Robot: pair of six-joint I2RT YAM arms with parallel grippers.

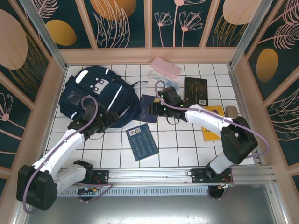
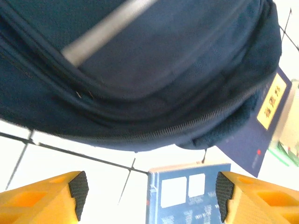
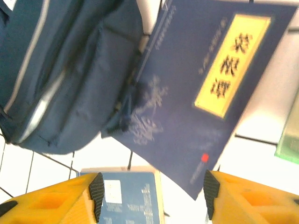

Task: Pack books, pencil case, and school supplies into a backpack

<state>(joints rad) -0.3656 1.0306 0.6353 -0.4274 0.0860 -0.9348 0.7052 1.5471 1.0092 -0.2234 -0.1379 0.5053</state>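
Note:
The navy backpack [image 1: 96,95] lies at the back left, its zipped edge [image 2: 140,84] just ahead of my left gripper [image 1: 108,120]. That gripper [image 2: 152,196] is open above the tiles, over one end of a navy book [image 1: 142,141] with white labels [image 2: 187,196]. My right gripper [image 1: 154,110] is open too, with nothing in it [image 3: 153,195], above a second navy book with a yellow label [image 3: 210,93] that is tucked partly under the backpack [image 3: 65,74]. The pink pencil case [image 1: 165,67], a clear packet [image 1: 163,80] and a dark brown book [image 1: 195,91] lie at the back.
A yellow-orange flat piece [image 1: 210,123] lies under the right forearm and a tan roll [image 1: 231,111] sits by the right wall. A pale green edge [image 3: 289,135] shows right of the labelled book. Patterned walls close in three sides of the tiled table [image 1: 182,144].

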